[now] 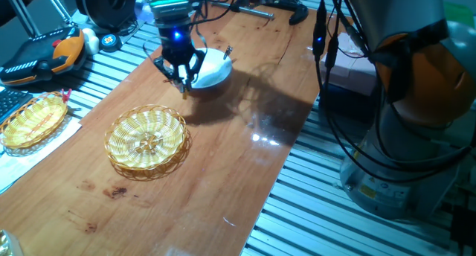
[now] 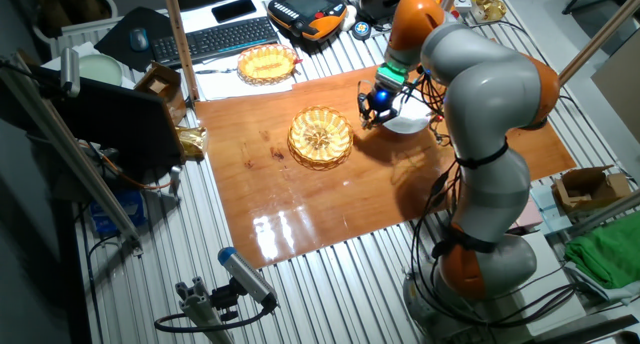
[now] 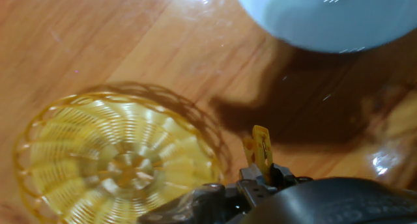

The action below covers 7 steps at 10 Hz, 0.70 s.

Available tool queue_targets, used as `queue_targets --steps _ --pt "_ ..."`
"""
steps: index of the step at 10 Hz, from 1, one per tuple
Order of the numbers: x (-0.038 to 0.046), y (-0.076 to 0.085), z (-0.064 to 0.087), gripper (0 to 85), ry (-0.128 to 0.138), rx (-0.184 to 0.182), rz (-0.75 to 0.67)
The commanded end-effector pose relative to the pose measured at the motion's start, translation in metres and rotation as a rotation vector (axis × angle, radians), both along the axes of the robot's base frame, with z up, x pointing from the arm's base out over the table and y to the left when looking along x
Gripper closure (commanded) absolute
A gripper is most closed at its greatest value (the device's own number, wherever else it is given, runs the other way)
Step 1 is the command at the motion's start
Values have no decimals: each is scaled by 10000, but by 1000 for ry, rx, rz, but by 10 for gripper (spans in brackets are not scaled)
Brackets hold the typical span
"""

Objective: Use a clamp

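Note:
My gripper [image 1: 182, 79] hangs above the wooden table, between the white bowl [image 1: 210, 68] and the round wicker basket [image 1: 146, 141]. It is shut on the clamp [image 3: 260, 147], a small yellowish-tan clip that sticks out from between the fingertips. In the hand view the gripper [image 3: 260, 175] is at the bottom, the basket [image 3: 120, 162] at lower left and the bowl [image 3: 326, 15] at the top right. The clamp is in the air, beside the basket's rim and not over its middle. The other fixed view shows the gripper [image 2: 370, 112] just right of the basket [image 2: 320, 136].
An oval wicker basket [image 1: 33, 120] lies on paper left of the table. A teach pendant [image 1: 41, 55] and a keyboard [image 2: 215, 36] are behind it. A bar tool [image 1: 256, 12] lies at the table's far end. The robot base [image 2: 480, 254] stands at the table's right edge.

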State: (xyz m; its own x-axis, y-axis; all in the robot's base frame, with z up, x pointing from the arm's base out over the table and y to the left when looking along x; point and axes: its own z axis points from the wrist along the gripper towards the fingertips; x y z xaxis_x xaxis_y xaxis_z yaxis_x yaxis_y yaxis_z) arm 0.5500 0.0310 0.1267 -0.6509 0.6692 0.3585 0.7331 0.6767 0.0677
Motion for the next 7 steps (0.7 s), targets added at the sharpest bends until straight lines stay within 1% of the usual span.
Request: queue_targets --steps 1,3,5,6,7 --pt "25 13 -39 843 5 21 -10" --pt "59 96 -58 843 24 46 -39" --pt "64 174 -38 843 37 50 -53" --pt "68 195 -42 843 39 48 -58" --pt "78 197 -54 843 40 56 -60"
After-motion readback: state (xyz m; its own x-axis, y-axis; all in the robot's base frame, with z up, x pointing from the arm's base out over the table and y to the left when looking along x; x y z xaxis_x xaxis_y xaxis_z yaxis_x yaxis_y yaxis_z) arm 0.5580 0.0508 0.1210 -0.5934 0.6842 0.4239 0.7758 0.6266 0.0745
